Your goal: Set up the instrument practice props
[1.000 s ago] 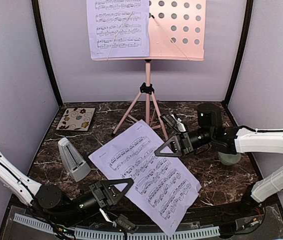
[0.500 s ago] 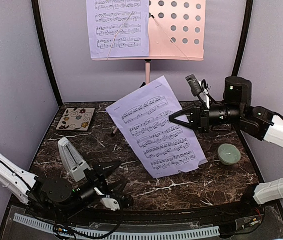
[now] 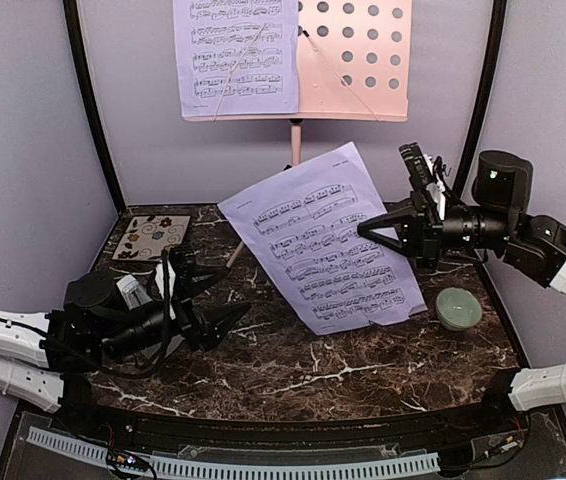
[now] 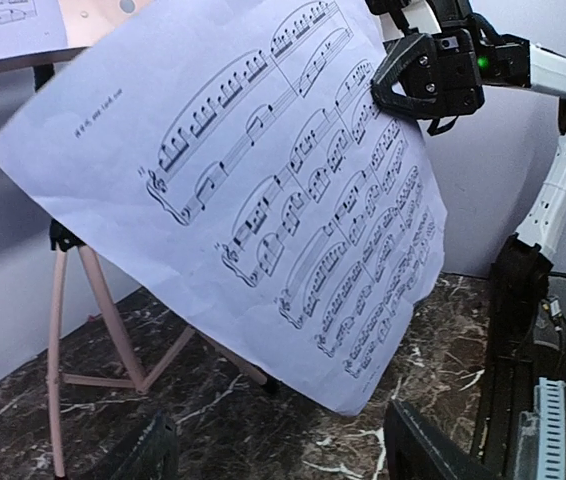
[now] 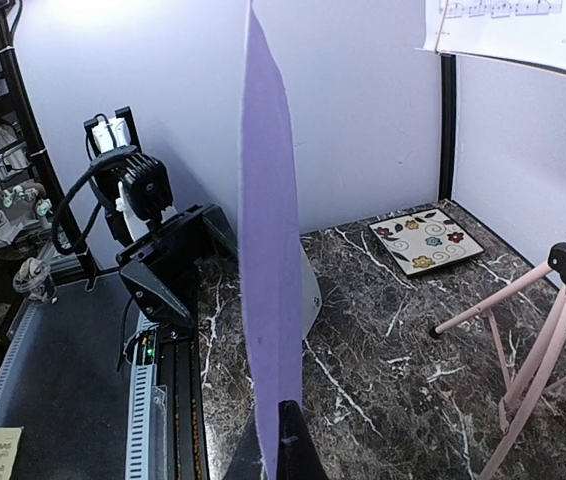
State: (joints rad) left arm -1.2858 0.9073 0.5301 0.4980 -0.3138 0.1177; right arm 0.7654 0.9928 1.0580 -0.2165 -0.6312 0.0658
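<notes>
The pink music stand (image 3: 355, 62) rises at the back on tripod legs (image 4: 61, 330), with one lavender sheet-music page (image 3: 235, 55) on its left half. A second page (image 3: 328, 240) hangs tilted in the air, pinched at its right edge by my shut right gripper (image 3: 375, 229). The right wrist view shows this page edge-on (image 5: 268, 250) between the fingertips (image 5: 290, 440). My left gripper (image 3: 208, 295) stands open and empty at the left, facing the page (image 4: 263, 190). The white-grey metronome (image 3: 133, 291) is mostly hidden behind the left arm.
A pale green bowl (image 3: 459, 308) sits at the right, below the right arm. The floral tile (image 3: 151, 238) lies at the back left. Dark side posts and lavender walls close in the marble table (image 3: 343, 370).
The page rose up and right in the right gripper. My left gripper let go of it, opened wide, and swung back by the metronome.
</notes>
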